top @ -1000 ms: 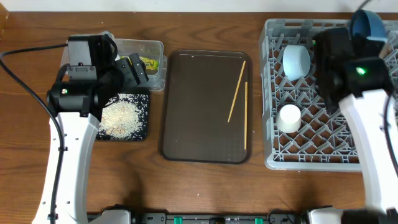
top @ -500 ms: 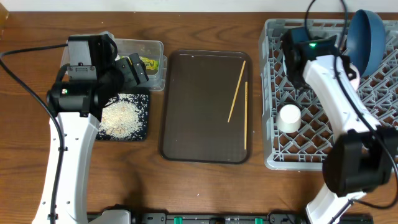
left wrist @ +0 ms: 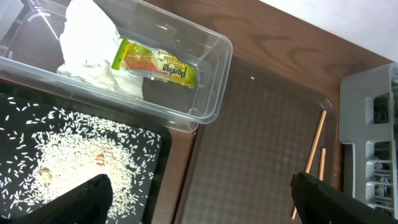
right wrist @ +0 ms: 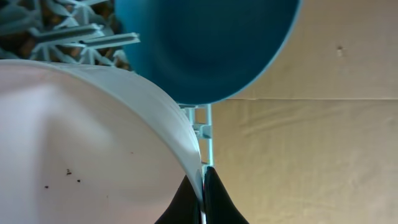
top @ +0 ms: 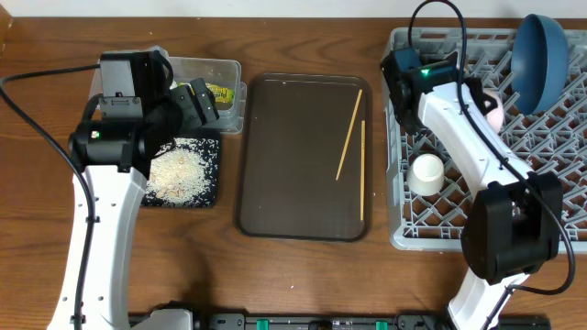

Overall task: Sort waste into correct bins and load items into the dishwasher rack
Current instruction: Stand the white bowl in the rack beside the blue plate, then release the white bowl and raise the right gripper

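My right gripper (right wrist: 202,186) is shut on the rim of a white bowl (right wrist: 81,143) and holds it over the grey dishwasher rack (top: 459,229), next to the dark blue dish (top: 537,55) standing at the rack's far right. The small white cup (top: 426,174) sits in the rack. My arm hides the light blue bowl. Two chopsticks (top: 348,133) lie on the brown tray. My left gripper (left wrist: 202,205) is open and empty over the bins. The napkin (left wrist: 93,43) and wrapper (left wrist: 155,62) lie in the clear tub (left wrist: 214,81). Rice scraps (left wrist: 68,149) lie in the black tray (top: 206,188).
The large dark brown serving tray (top: 293,183) lies between the bins and the rack. My right arm's white link crosses the rack's left half. Bare wooden table runs along the front edge.
My right arm has swung left across the rack. The dark blue dish, partly hidden by the arm a second ago, now stands in plain view in the rack. The left arm has not moved.
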